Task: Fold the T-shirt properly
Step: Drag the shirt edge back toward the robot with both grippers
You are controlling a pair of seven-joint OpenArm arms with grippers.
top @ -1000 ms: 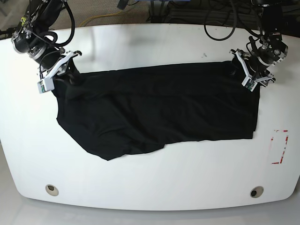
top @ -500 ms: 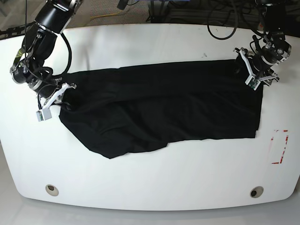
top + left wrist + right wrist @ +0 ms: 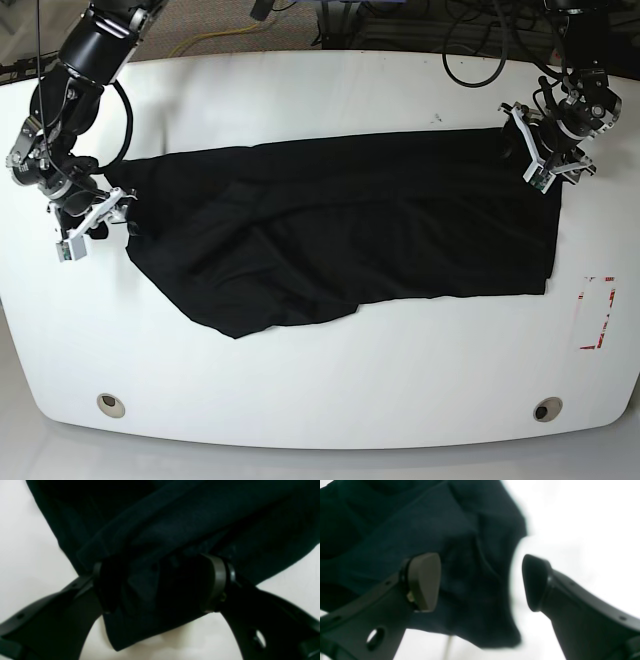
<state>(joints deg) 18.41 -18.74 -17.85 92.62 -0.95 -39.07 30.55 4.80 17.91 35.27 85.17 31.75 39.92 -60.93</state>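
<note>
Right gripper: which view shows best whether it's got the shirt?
Right wrist view. The right gripper stands open there, pads apart, with the T-shirt edge lying loose behind the gap. The base view shows that gripper small at the shirt's corner, jaws unreadable. The left wrist view misses it, showing only the left gripper around fabric.

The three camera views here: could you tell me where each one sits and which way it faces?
Base: high above the white table, looking down at the T-shirt and both arms.
Left wrist: on the arm, looking past the left gripper, whose fingers flank bunched cloth.
Right wrist: behind the right gripper, jaws apart, beside the shirt's edge.
All three show the T-shirt and table.
</note>
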